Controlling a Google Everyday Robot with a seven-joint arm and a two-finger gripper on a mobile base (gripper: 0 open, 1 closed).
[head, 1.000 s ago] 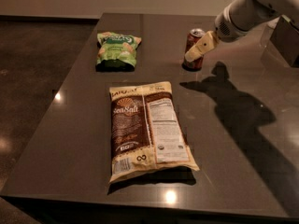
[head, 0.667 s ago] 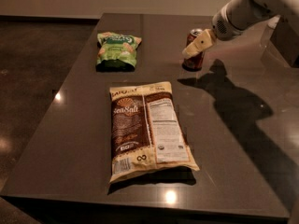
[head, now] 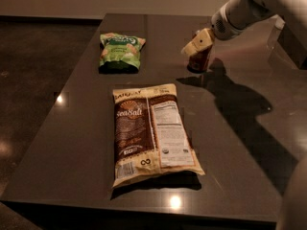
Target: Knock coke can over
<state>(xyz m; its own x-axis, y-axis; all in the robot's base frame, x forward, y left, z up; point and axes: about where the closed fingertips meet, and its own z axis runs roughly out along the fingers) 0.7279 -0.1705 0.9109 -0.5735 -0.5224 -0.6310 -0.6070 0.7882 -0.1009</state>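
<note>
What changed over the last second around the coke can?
The claw slid a little left and up in the picture, now covering the top of the coke can. The can has not fallen; no grasp or release shows. The green chip bag and the sea salt bag stayed put on the table.

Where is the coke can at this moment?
In the camera view, the coke can is on the far right part of the table, right of the green chip bag, with the gripper in front of its top.
</note>
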